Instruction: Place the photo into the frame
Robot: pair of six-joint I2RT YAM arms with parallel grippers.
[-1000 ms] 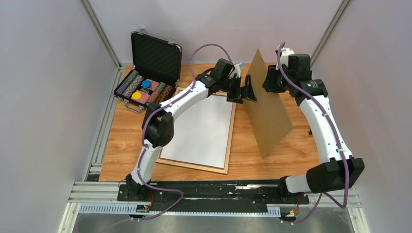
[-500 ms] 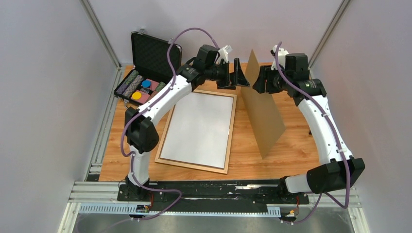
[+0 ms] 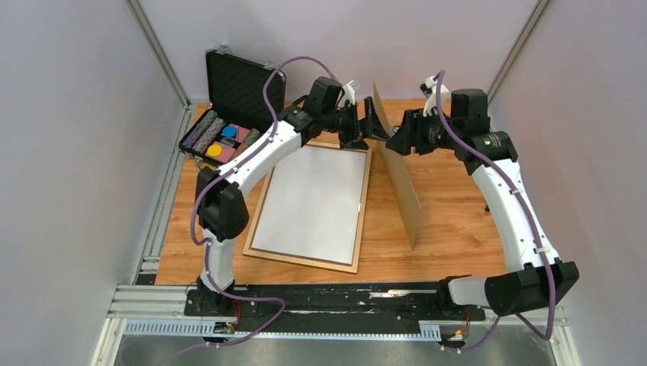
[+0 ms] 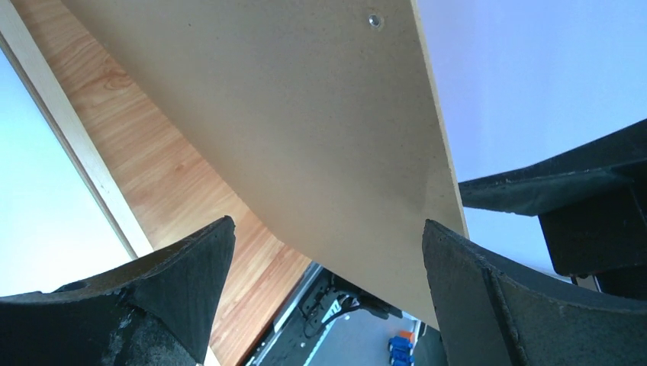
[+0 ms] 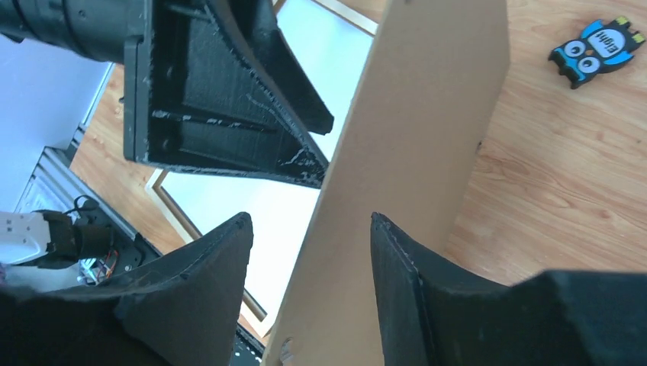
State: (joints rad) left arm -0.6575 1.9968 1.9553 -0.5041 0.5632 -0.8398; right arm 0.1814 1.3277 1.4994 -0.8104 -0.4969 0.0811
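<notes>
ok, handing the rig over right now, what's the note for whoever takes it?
Left gripper: open, close to the backing board, not gripping it.
Right gripper: fingers straddle the board, which stands on edge nearly upright; grip unclear.
Photo: white back up, lying inside the frame.
Done: photo looks seated in the frame.
Left: probably lower the board over the photo, after checking the print lies flat.
</notes>
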